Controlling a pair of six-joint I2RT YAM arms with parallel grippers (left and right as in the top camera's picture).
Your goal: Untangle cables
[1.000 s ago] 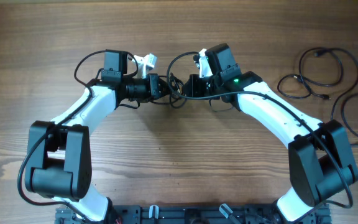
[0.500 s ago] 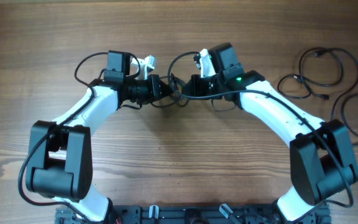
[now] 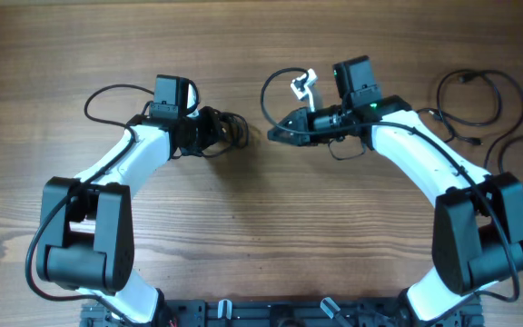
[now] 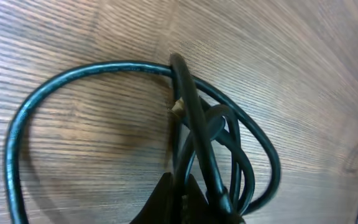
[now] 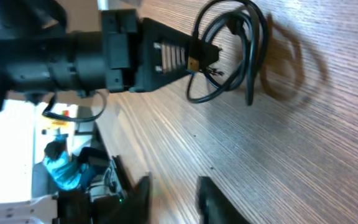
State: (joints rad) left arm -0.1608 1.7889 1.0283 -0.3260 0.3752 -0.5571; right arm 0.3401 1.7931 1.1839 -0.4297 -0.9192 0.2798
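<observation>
1 cable bunch [image 4: 194, 115] in L hand [image 5: 194, 59]

Overhead looks straight down on the table [image 3: 261, 54]; both wrist cameras, low and close, share the bunched cables [image 4: 194, 112].

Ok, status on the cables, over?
Left pincer shut on knotted cable bundle. Right pincer open, empty, apart from it. More loose cables at far right, nothing blocking.
</observation>
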